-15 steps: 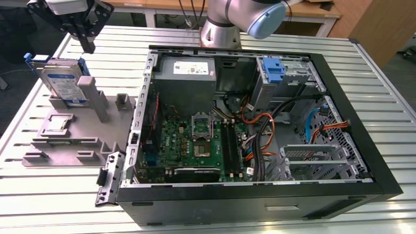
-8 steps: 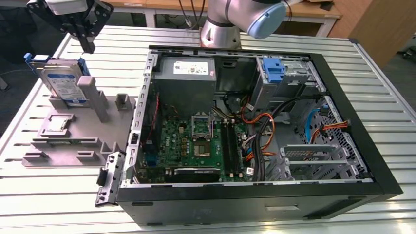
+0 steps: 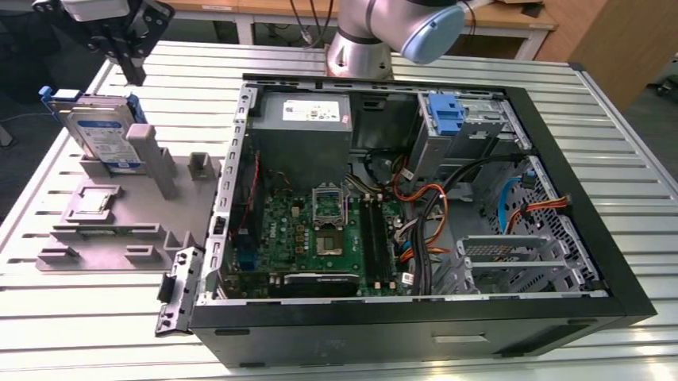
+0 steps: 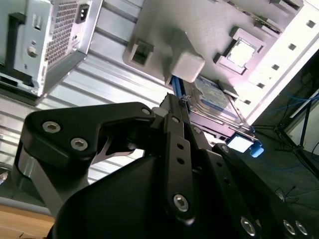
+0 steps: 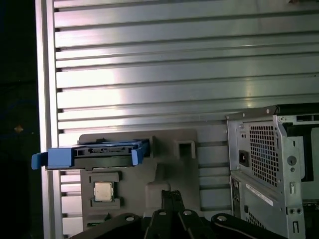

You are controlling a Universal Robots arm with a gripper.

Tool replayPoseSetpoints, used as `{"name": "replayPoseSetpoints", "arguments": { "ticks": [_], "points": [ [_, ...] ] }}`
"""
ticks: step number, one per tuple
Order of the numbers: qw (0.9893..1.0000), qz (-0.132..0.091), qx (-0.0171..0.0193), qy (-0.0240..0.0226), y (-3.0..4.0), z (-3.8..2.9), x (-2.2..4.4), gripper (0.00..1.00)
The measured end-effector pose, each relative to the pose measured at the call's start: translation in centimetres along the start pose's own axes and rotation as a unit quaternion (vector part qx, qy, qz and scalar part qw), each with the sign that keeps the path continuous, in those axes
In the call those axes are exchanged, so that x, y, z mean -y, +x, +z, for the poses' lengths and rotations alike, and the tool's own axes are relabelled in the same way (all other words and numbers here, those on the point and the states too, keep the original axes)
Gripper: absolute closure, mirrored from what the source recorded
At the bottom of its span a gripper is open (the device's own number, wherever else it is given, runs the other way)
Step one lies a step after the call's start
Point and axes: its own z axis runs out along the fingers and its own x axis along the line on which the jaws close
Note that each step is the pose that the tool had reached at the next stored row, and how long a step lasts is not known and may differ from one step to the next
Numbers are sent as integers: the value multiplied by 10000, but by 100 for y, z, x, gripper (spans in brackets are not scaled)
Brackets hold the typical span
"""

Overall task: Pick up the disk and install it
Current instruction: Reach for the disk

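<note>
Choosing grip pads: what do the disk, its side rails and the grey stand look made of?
The disk: probably metal, silvery sheen, with a white-and-blue label. Side rails: blue plastic, evenly coloured, moulded. Grey stand: likely matte plastic, dull uniform surface.

Couldn't see the whole tool (image 3: 132, 76) from where I stood. Its upper body ran off the top of the exterior view, same as most of the arm (image 3: 398, 32). The disk (image 3: 98, 131) had its lower end tucked behind a post of the grey holder (image 3: 117, 232), and in the second wrist view the tool's black body covered a good chunk of it. The computer case (image 5: 264, 169) got clipped by the picture's edge in the first wrist view. The disk's label print was way too small to make out.
</note>
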Motion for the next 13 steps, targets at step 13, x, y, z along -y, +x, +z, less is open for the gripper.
{"name": "replayPoseSetpoints", "arguments": {
  "ticks": [13],
  "points": [
    [10000, 1, 0, 0, 594, 110, -40, 90]
  ]
}}
